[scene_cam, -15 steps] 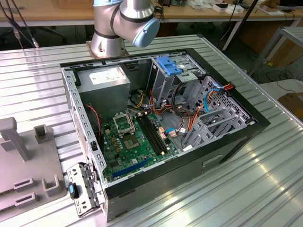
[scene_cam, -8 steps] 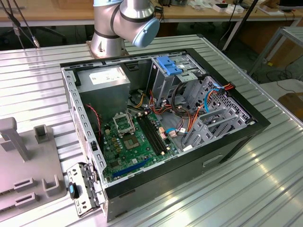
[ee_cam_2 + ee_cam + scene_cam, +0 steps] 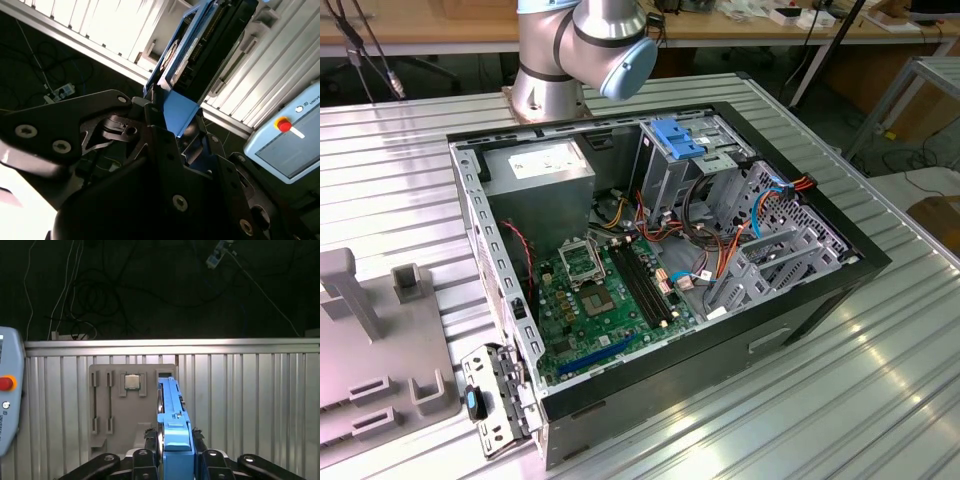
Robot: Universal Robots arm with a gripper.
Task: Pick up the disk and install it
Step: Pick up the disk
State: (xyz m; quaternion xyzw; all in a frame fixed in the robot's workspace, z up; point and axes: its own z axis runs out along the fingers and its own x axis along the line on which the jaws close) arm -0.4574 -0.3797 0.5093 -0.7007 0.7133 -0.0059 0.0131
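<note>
In both wrist views my gripper (image 3: pixel 175 452) (image 3: pixel 167 117) is shut on the disk. In the first wrist view the disk (image 3: pixel 174 415) is held edge-on, its blue side rail between my two black fingers (image 3: pixel 149 442). In the second wrist view the disk (image 3: pixel 200 55) stretches away from the jaws, showing its dark body, a grey-metal face and the blue rail. It hangs lifted above the grey parts holder (image 3: pixel 115 405) on the ribbed metal table (image 3: pixel 250 400). The open computer case (image 3: pixel 660 250) lies on its side in the exterior view, with the blue-topped drive cage (image 3: pixel 680 135) at its far end.
Inside the case are the power supply box (image 3: pixel 542 165), the green motherboard (image 3: pixel 595 290) and loose cables (image 3: pixel 720 240). The holder carries a small square chip (image 3: pixel 132 382). A pendant with a red button (image 3: pixel 284 125) lies on the table at its edge. The arm's base (image 3: pixel 560 60) stands behind the case.
</note>
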